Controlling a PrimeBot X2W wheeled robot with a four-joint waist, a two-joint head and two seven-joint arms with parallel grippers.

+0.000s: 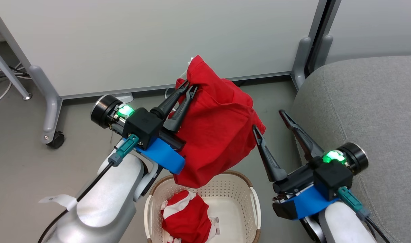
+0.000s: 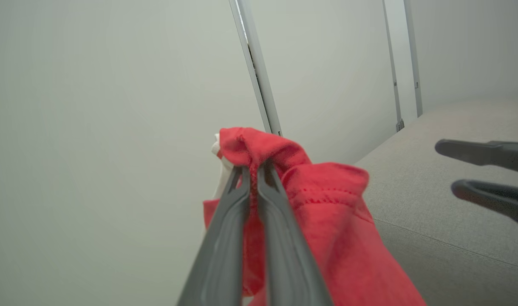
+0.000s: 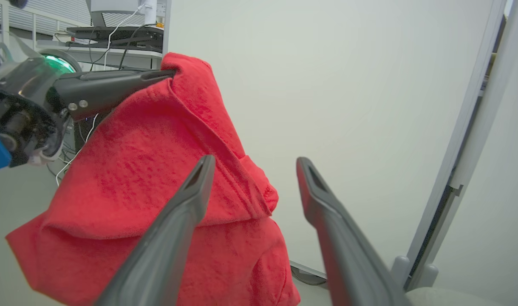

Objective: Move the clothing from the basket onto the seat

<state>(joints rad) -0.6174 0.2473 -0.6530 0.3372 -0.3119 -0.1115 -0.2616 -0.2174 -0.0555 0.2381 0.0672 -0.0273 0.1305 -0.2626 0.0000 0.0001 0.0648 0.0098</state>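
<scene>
The left gripper point(image 1: 191, 87) pinches a bunched plain red garment point(image 1: 218, 135) that hides part of the far rim of the basket point(image 1: 256, 202); the right gripper point(image 1: 267, 119) gapes empty.

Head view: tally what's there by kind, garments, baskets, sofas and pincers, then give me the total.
Garments: 2, the plain red garment in the left pincer, the red-and-white garment in the basket.
Baskets: 1.
Sofas: 1, the grey sofa.
Pincers: 2, the right pincer open.
Total: 6.
</scene>
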